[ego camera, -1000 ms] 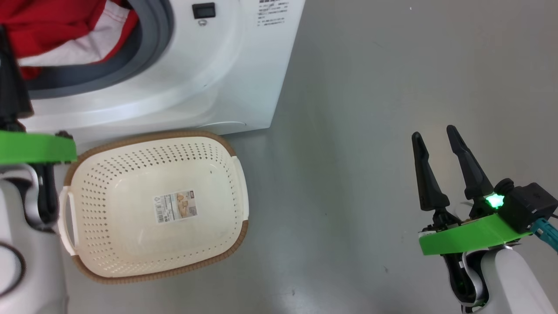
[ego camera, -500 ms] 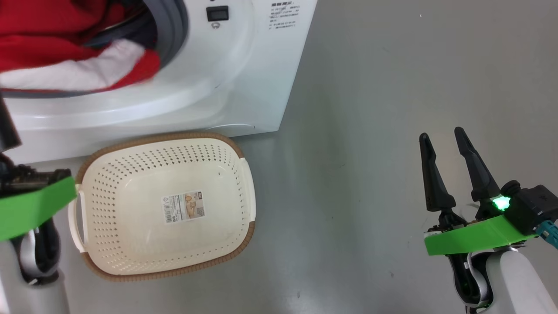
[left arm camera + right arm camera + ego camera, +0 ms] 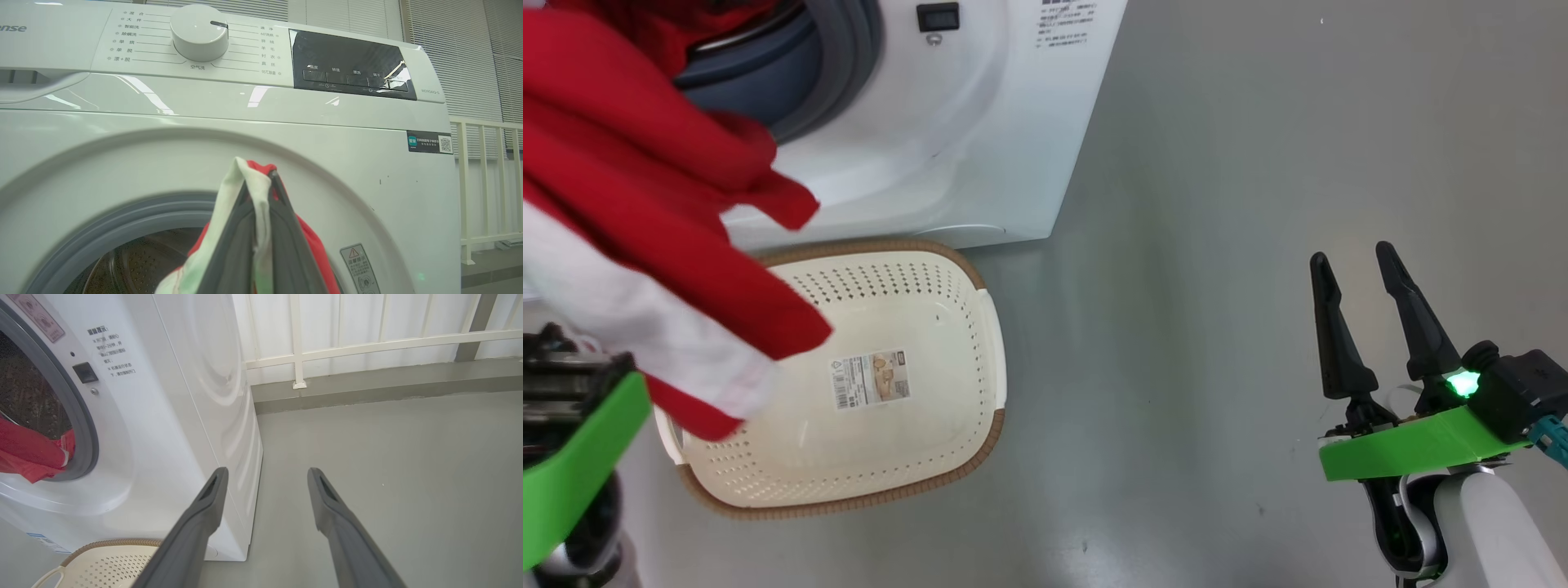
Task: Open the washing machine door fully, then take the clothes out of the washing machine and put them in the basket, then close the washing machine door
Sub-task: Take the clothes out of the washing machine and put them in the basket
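Grey floor (image 3: 1217,245) surrounds the basket (image 3: 931,457), which sits before the washing machine (image 3: 980,122). Your left gripper (image 3: 259,179) pinches red-and-white clothes (image 3: 645,204) above it (hiding its left end); your right gripper (image 3: 1352,253) keeps 2 fingers spread.

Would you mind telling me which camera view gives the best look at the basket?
The head view: the basket lies open from above, label and brown rim visible, though the clothes hide its left end. The right wrist view catches a corner of it at its bottom edge.
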Tool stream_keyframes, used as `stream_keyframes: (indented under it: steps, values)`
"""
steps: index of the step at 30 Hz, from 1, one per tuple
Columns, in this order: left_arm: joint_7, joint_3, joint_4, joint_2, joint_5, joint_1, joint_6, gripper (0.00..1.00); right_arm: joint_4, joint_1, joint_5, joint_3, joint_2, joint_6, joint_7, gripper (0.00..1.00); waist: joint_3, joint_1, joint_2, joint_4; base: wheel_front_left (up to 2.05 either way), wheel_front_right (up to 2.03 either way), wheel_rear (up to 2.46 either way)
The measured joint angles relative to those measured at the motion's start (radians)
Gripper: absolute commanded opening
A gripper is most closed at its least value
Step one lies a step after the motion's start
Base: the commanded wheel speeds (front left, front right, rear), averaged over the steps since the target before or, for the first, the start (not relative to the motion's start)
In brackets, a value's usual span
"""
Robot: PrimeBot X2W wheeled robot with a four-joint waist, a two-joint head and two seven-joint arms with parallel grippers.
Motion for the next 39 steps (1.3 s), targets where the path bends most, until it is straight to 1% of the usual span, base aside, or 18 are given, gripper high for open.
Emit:
stream_keyframes:
  steps: [3,4,13,17,22,28,39]
  values:
    - [0.0,-0.016,0.021,-0.002,0.001,0.008,0.0,0.0,0.0,0.0,0.0,0.0,0.0,0.0,0.0,1.0,0.005,0.0,0.0,0.002,0.0,0.0,0.0]
    - [0.0,-0.02,0.07,-0.004,-0.001,0.018,0.0,0.0,0.0,-0.001,0.0,0.002,0.0,0.0,0.0,1.0,0.009,0.0,0.0,0.001,0.0,0.0,0.0]
    - [0.001,-0.035,0.328,-0.008,-0.008,0.095,0.0,0.0,-0.002,-0.004,0.0,0.006,0.0,0.0,0.0,1.0,0.03,0.0,0.0,-0.01,0.0,0.0,0.0]
    - [0.001,-0.057,0.451,-0.008,-0.029,0.097,0.0,0.0,-0.003,-0.006,0.0,0.007,0.0,0.0,0.0,1.0,0.047,0.0,0.0,-0.014,0.0,0.0,0.0]
    - [0.002,-0.069,0.607,-0.009,-0.028,0.095,0.0,0.0,-0.005,-0.017,0.0,0.01,0.0,0.0,0.0,1.0,0.07,0.0001,0.0,-0.016,0.0,0.0,0.0]
    - [0.002,-0.101,0.783,-0.003,-0.025,0.076,0.0,0.0,-0.007,-0.018,0.0,0.016,0.0,0.0,0.0,1.0,0.099,0.0,0.0,-0.019,0.0,0.0,0.0]
    - [0.002,-0.174,1.065,0.034,0.003,-0.051,0.0,0.0,-0.018,-0.056,0.003,0.033,0.0,0.0,0.0,1.0,0.168,0.0001,0.0,-0.023,0.0,0.0,0.0]
